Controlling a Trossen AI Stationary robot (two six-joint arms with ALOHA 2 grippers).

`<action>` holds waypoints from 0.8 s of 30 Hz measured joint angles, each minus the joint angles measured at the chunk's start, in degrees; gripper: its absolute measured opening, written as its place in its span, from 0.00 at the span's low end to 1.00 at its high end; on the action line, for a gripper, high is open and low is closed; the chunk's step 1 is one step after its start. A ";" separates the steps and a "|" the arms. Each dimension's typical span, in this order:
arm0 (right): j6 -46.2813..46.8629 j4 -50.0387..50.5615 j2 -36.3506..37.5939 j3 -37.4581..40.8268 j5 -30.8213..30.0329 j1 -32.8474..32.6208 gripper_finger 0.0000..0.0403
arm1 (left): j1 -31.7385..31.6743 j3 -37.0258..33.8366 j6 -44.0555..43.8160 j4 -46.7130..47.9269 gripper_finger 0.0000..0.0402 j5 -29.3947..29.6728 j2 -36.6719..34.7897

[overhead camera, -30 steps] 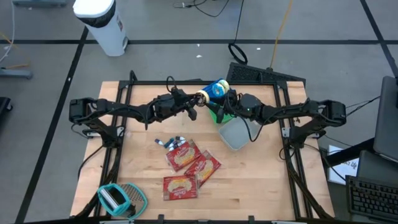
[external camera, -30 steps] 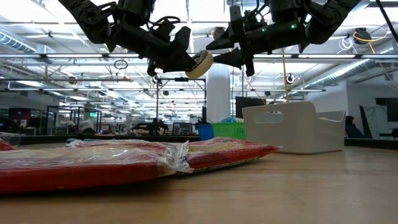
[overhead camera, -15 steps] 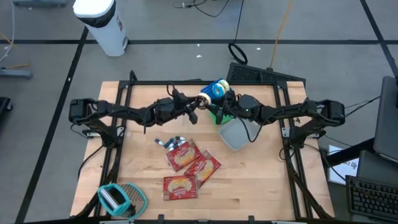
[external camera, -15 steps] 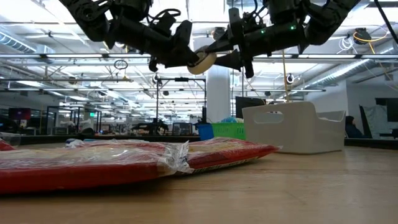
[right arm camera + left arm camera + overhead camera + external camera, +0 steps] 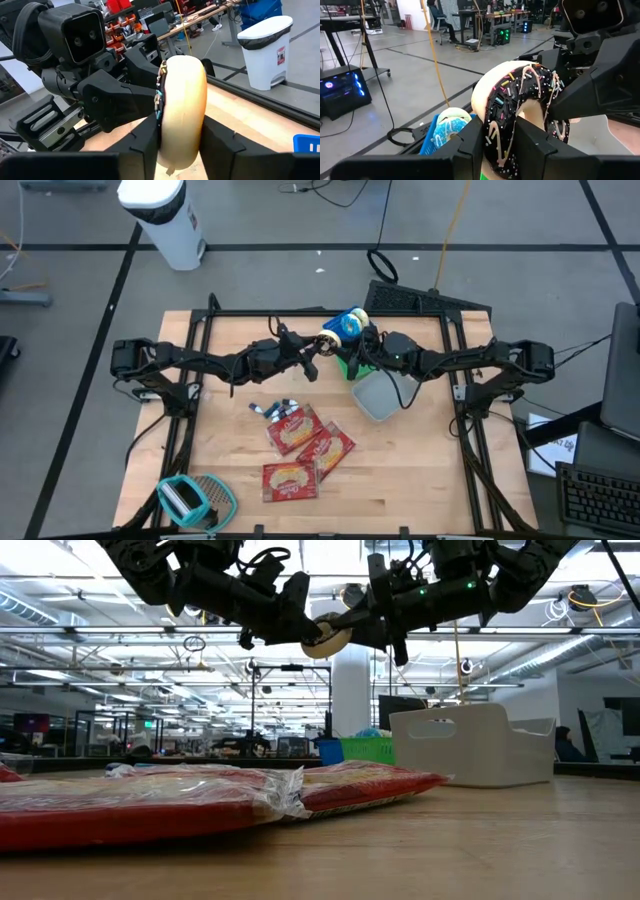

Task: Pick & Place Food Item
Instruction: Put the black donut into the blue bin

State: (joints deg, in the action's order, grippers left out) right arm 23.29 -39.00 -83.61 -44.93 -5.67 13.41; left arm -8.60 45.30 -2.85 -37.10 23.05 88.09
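Observation:
A donut (image 5: 328, 338) with chocolate icing and sprinkles hangs high above the table's far middle, standing on edge between my two grippers (image 5: 325, 635). My left gripper (image 5: 314, 346) reaches in level from the table's left and is shut on it. From the right, my right gripper (image 5: 345, 345) points level and is closing on the same donut. In the left wrist view the iced face (image 5: 520, 105) shows. The right wrist view shows the donut edge-on (image 5: 182, 110). My left gripper (image 5: 497, 137) pinches the donut's near rim (image 5: 496, 131) between its two fingers, coming level from the table's left. The donut stands on edge, lifted clear of the table. My right gripper (image 5: 181, 137) is closing on the opposite part of the ring, one finger on the iced face (image 5: 160, 117) and one on the plain pale face (image 5: 202, 112). It comes level from the table's right.
A white bin (image 5: 380, 395) stands below the right gripper, with a green basket (image 5: 347, 364) and a blue item (image 5: 348, 323) behind it. Three red food packets (image 5: 300, 445) lie mid-table. A teal tool (image 5: 190, 500) lies at the near left corner.
My left gripper has carried the donut a little toward the right gripper and rolled slightly. The right gripper's fingers, spread on either side of the donut before, are closing onto it.

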 joint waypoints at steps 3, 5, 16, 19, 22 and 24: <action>-0.36 0.00 0.00 0.00 0.00 0.00 0.22 | 0.00 0.00 0.02 0.00 0.23 -0.02 0.00; -0.61 0.02 0.00 0.00 0.00 0.00 0.19 | 0.00 0.00 0.15 0.00 0.23 -0.02 0.00; -0.63 0.85 0.00 0.00 -0.07 0.02 0.13 | -0.47 0.00 0.17 2.09 0.44 -0.25 0.00; -0.63 1.05 0.00 0.00 -0.11 0.02 0.12 | -0.41 0.00 1.74 1.58 0.57 1.37 -0.03; -0.63 2.21 0.00 0.00 -0.17 0.02 0.12 | -0.39 -0.09 3.46 1.82 0.67 3.57 -2.31; -0.63 2.62 0.00 0.00 -0.17 0.14 0.12 | -0.18 0.02 5.03 1.79 0.72 3.84 -4.14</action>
State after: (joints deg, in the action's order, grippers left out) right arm 22.65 -36.38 -83.61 -44.93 -5.84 13.55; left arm -8.78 45.32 2.18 -35.31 26.89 83.95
